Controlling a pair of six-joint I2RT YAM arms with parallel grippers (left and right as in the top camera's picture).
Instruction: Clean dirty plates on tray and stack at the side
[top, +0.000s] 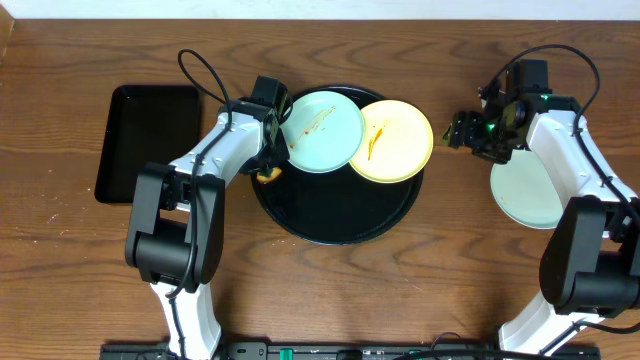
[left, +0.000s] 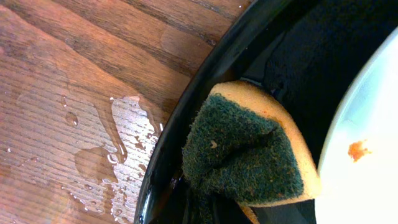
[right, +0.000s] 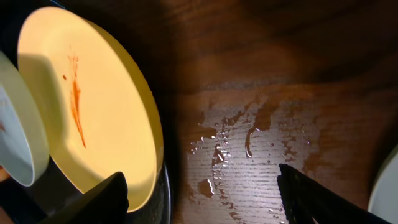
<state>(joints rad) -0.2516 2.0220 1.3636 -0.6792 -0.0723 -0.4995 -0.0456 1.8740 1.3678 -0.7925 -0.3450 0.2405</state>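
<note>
The round black tray (top: 335, 225) holds a light blue plate (top: 325, 130) with orange-brown smears and a pale yellow plate (top: 392, 140) with an orange streak; both lean on its far rim. My left gripper (top: 270, 165) is shut on a yellow sponge with a green scrub face (left: 249, 152), at the tray's left rim (left: 186, 112) beside the blue plate (left: 367, 143). My right gripper (top: 462, 130) is open and empty over the wet table, just right of the yellow plate (right: 87, 99). A second light blue plate (top: 530, 185) lies on the table at the right.
A rectangular black tray (top: 148, 140) lies at the far left. Water is pooled on the wood left of the round tray (left: 118, 137) and right of it (right: 249, 137). The table's far edge meets a white wall.
</note>
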